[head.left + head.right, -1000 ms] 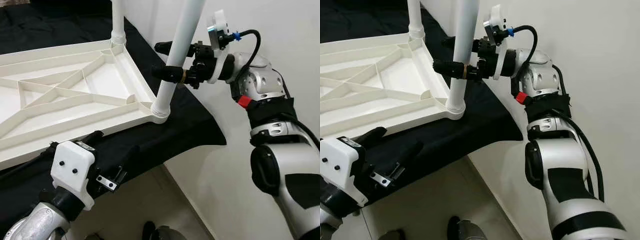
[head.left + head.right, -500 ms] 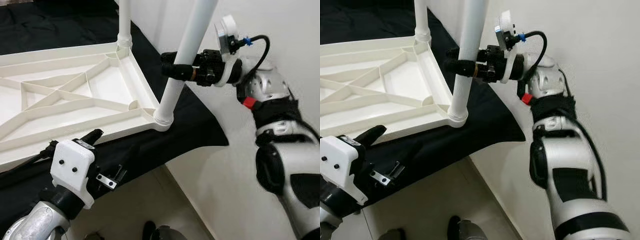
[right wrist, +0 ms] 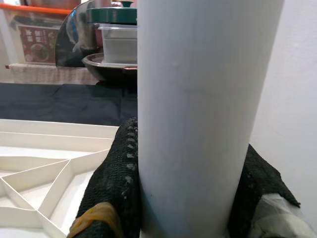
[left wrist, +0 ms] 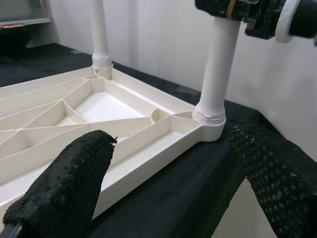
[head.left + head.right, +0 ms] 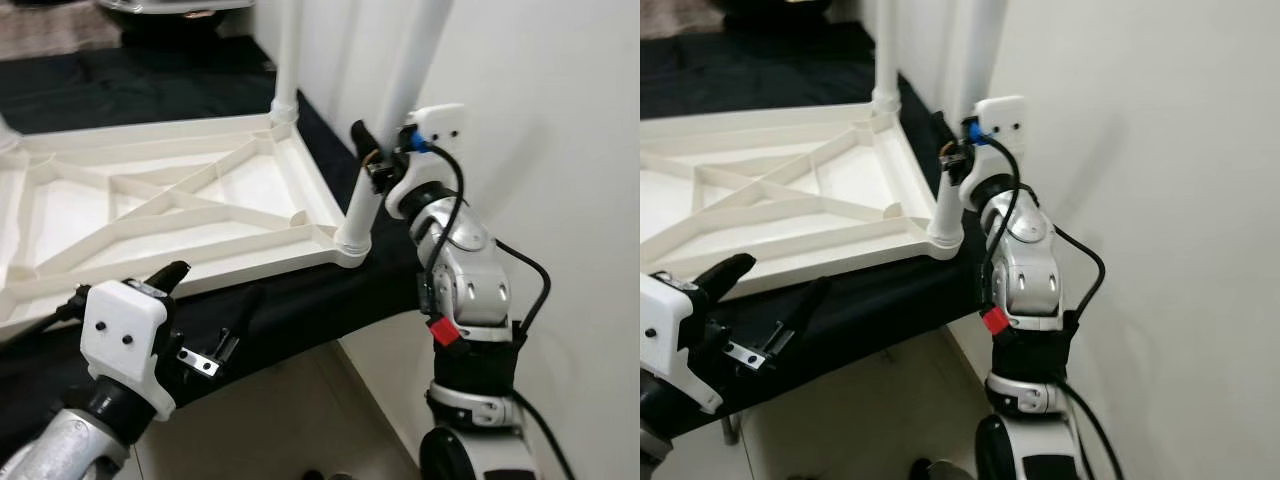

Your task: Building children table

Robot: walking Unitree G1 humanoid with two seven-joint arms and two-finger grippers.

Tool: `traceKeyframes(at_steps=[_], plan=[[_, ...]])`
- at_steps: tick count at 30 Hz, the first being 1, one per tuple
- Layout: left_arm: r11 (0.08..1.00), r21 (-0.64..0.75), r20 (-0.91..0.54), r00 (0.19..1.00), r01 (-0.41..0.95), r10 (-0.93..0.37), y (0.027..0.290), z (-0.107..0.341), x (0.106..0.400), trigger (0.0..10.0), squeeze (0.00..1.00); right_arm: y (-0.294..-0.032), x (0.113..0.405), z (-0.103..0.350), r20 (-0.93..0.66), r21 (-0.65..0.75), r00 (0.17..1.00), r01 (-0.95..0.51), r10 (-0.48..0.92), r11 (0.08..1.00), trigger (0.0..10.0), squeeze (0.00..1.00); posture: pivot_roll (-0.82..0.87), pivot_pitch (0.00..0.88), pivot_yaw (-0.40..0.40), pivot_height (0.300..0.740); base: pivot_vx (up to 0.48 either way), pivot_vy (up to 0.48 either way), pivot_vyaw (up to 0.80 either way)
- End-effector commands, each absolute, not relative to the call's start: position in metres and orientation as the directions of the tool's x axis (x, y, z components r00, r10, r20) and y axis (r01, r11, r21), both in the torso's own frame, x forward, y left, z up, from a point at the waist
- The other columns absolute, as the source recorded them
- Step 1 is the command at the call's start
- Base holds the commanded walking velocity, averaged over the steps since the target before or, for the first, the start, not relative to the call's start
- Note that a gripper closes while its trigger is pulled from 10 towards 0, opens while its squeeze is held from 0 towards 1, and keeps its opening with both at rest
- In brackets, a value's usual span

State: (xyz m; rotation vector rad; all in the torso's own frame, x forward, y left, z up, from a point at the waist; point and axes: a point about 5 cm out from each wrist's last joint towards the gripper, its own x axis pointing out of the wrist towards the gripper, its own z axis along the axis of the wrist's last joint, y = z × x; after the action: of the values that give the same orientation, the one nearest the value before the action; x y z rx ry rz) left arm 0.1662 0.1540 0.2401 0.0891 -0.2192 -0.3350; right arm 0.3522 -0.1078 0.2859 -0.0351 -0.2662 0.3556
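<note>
The white ribbed table top [image 5: 170, 215] lies upside down on a black cloth. Two white legs stand in its corner sockets: a far leg [image 5: 287, 70] and a near leg [image 5: 400, 110] seated in the near right corner socket [image 5: 352, 245]. My right gripper [image 5: 377, 162] is shut on the near leg a little above the socket; its fingers [image 3: 111, 178] press both sides of the near leg [image 3: 198, 114]. My left gripper [image 5: 205, 305] hovers open at the cloth's front edge, its fingers [image 4: 64, 183] wide apart and facing the table top [image 4: 99, 106].
The black cloth [image 5: 300, 310] drapes over the support's front edge, with pale floor [image 5: 280, 420] below. A white wall [image 5: 560, 150] stands close on the right behind my right arm. Dark pots and a lidded container [image 3: 116, 49] sit at the back.
The head camera has moved, so the whole scene has shifted. My right forearm has swung from reaching in from the right to standing nearly upright under the gripper. It stays clamped on the near leg.
</note>
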Motion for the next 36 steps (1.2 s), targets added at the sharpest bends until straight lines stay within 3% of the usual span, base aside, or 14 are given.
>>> traceKeyframes(at_steps=[1, 5, 6, 7, 11, 12, 16, 22, 23, 26, 27, 34, 35, 36], plan=[[0.941, 0.121, 0.185, 0.924, 0.315, -0.333, 0.154, 0.239, 0.166, 10.0, 0.0, -0.105, 0.36, 0.24, 0.041, -0.078, 0.926, -0.372, 0.376, 0.925, 0.0, 0.0, 0.05, 0.239, -0.154, 0.74, 0.0, 0.0, 0.0], [0.94, 0.124, 0.186, 0.923, 0.319, -0.338, 0.153, 0.239, 0.166, 10.0, 0.0, -0.101, 0.363, 0.242, 0.05, -0.067, 0.921, -0.384, 0.387, 0.921, 0.0, 0.0, 0.06, 0.237, -0.154, 0.74, 0.0, 0.0, 0.0], [0.937, 0.13, 0.183, 0.921, 0.324, -0.344, 0.153, 0.239, 0.166, 10.0, 0.0, -0.097, 0.362, 0.244, 0.048, -0.052, 0.929, -0.365, 0.368, 0.929, 3.6, 0.0, 0.07, 0.243, -0.156, 0.74, 0.0, 0.0, 0.0], [0.935, 0.132, 0.178, 0.92, 0.329, -0.349, 0.153, 0.239, 0.166, 10.0, 0.0, -0.092, 0.359, 0.252, 0.062, -0.034, 0.927, -0.367, 0.369, 0.929, 10.0, 0.0, 0.07, 0.251, -0.154, 0.74, 0.0, 0.0, 0.0], [0.931, 0.135, 0.16, 0.92, 0.338, -0.357, 0.154, 0.237, 0.165, 10.0, 0.0, -0.084, 0.356, 0.273, 0.121, -0.031, 0.845, -0.521, 0.521, 0.853, 10.0, 0.04, 0.08, 0.262, -0.156, 0.74, 0.0, 0.0, 0.0], [0.931, 0.135, 0.155, 0.92, 0.34, -0.359, 0.154, 0.236, 0.164, 10.0, 0.0, -0.083, 0.354, 0.28, 0.142, -0.044, 0.779, -0.611, 0.61, 0.791, 10.0, 1.0, 0.08, 0.264, -0.156, 0.74, 0.0, 0.0, 0.0], [0.93, 0.126, 0.146, 0.921, 0.345, -0.362, 0.154, 0.234, 0.163, 10.0, 0.0, -0.1, 0.342, 0.3, 0.153, -0.205, 0.424, -0.87, 0.892, 0.449, 10.0, 1.0, 0.09, 0.279, -0.154, 0.74, 0.0, 0.0, 0.0], [0.922, 0.129, 0.119, 0.918, 0.365, -0.379, 0.15, 0.23, 0.162, 10.0, 0.0, -0.126, 0.354, 0.317, 0.057, -0.313, 0.28, -0.906, 0.958, 0.284, 10.0, 1.0, 0.1, 0.293, -0.161, 0.74, 0.0, 0.0, 0.0], [0.922, 0.13, 0.116, 0.918, 0.364, -0.379, 0.151, 0.229, 0.161, 10.0, 0.0, -0.128, 0.355, 0.318, 0.044, -0.313, 0.264, -0.912, 0.964, 0.264, 10.0, 0.58, 0.1, 0.296, -0.165, 0.74, 0.0, 0.0, 0.0], [0.925, 0.139, 0.112, 0.922, 0.354, -0.37, 0.154, 0.23, 0.161, 10.0, 0.0, -0.134, 0.355, 0.318, 0.003, -0.289, 0.203, -0.937, 0.979, 0.195, 10.0, 0.58, 0.1, 0.301, -0.169, 0.74, 0.0, 0.0, 0.0], [0.926, 0.145, 0.112, 0.924, 0.349, -0.366, 0.155, 0.23, 0.161, 10.0, 0.0, -0.137, 0.357, 0.319, -0.025, -0.295, 0.193, -0.939, 0.981, 0.177, 10.0, 0.0, 0.11, 0.303, -0.172, 0.74, 0.0, 0.0, 0.0], [0.927, 0.151, 0.116, 0.925, 0.344, -0.362, 0.155, 0.231, 0.161, 10.0, 0.0, -0.147, 0.365, 0.336, -0.009, -0.312, 0.119, -0.944, 0.993, 0.11, 10.0, 0.0, 0.11, 0.293, -0.177, 0.74, 0.0, 0.0, 0.0], [0.926, 0.15, 0.118, 0.924, 0.346, -0.364, 0.155, 0.231, 0.161, 10.0, 0.0, -0.151, 0.366, 0.339, -0.002, -0.304, 0.116, -0.946, 0.993, 0.11, 9.4, 0.0, 0.11, 0.292, -0.18, 0.74, 0.0, 0.0, 0.0], [0.926, 0.149, 0.119, 0.923, 0.347, -0.365, 0.154, 0.23, 0.161, 10.0, 0.0, -0.154, 0.367, 0.341, 0.01, -0.288, 0.124, -0.95, 0.992, 0.122, 0.0, 0.0, 0.11, 0.29, -0.182, 0.74, 0.0, 0.0, 0.0]])
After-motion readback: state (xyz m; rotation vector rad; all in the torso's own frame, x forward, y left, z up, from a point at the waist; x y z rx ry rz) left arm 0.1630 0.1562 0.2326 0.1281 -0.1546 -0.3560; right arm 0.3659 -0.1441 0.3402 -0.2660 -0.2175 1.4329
